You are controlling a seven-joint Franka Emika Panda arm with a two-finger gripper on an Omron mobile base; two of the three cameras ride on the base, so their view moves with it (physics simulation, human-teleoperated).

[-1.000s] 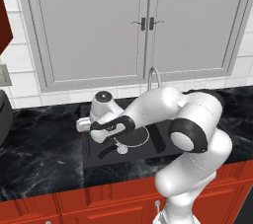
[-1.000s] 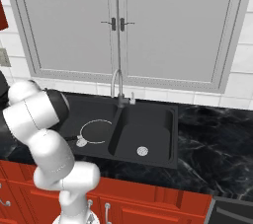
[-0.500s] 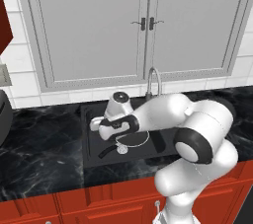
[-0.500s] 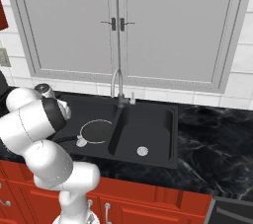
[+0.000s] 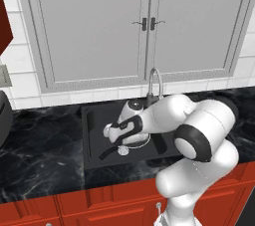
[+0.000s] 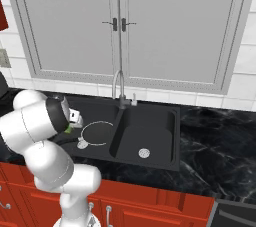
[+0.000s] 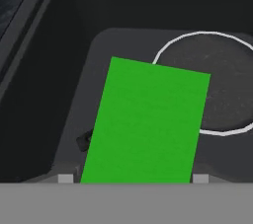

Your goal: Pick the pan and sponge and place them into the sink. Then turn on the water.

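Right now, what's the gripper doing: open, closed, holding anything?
Gripper: shut on the sponge, held over the left sink basin where the pan already lies.

Grey cabinet doors (image 5: 144, 26) hang above a black marble counter (image 5: 40, 145).

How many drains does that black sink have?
2. One sits in the right basin; the other in the left basin, beside the pan.
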